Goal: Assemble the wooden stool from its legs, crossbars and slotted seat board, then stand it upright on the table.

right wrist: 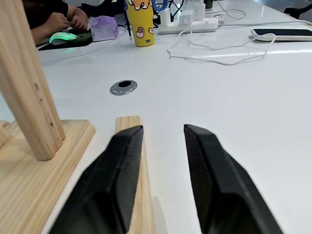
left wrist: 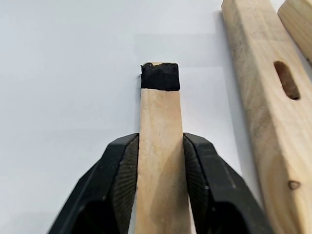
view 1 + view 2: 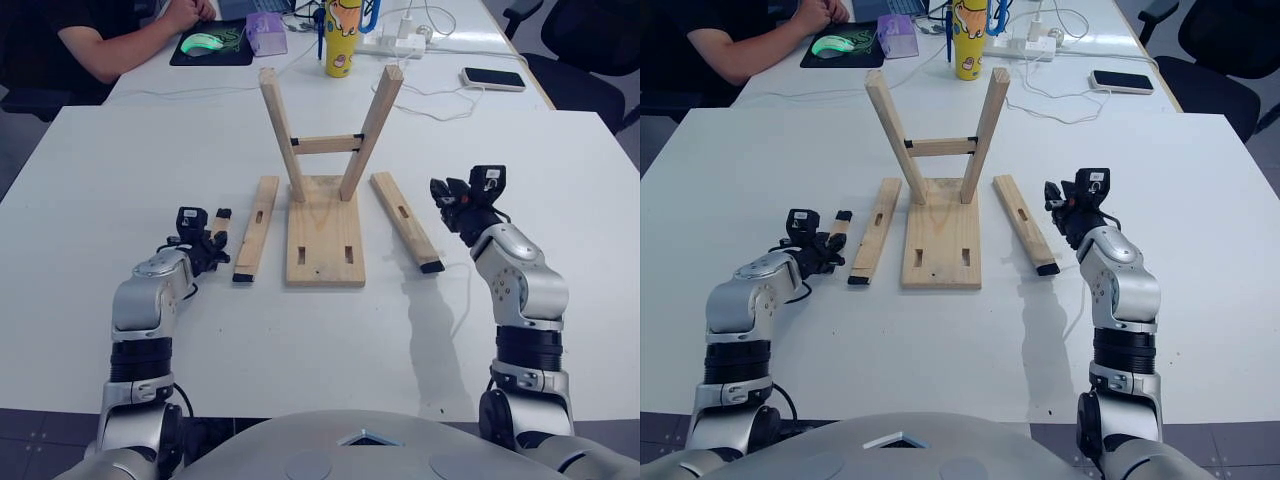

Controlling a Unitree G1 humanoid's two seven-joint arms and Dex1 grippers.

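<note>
Left wrist view: left pincer [image 2: 161, 146] clamps the short black-tipped wooden crossbar [image 2: 160, 112] on the white worktop [image 2: 63, 73] beside a slotted wooden leg [image 2: 263, 97]; right pincer [image 1: 163, 134] gapes. Best lifted level, tip toward that slot.

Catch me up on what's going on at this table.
A wooden stool is partly built. The seat board lies flat on the white table, with two standing legs set in it and joined by a fitted crossbar. The left loose leg and right loose leg lie on either side of the board. The left gripper is shut on a black-tipped crossbar low over the table. The right gripper is open by the right loose leg's far end.
</note>
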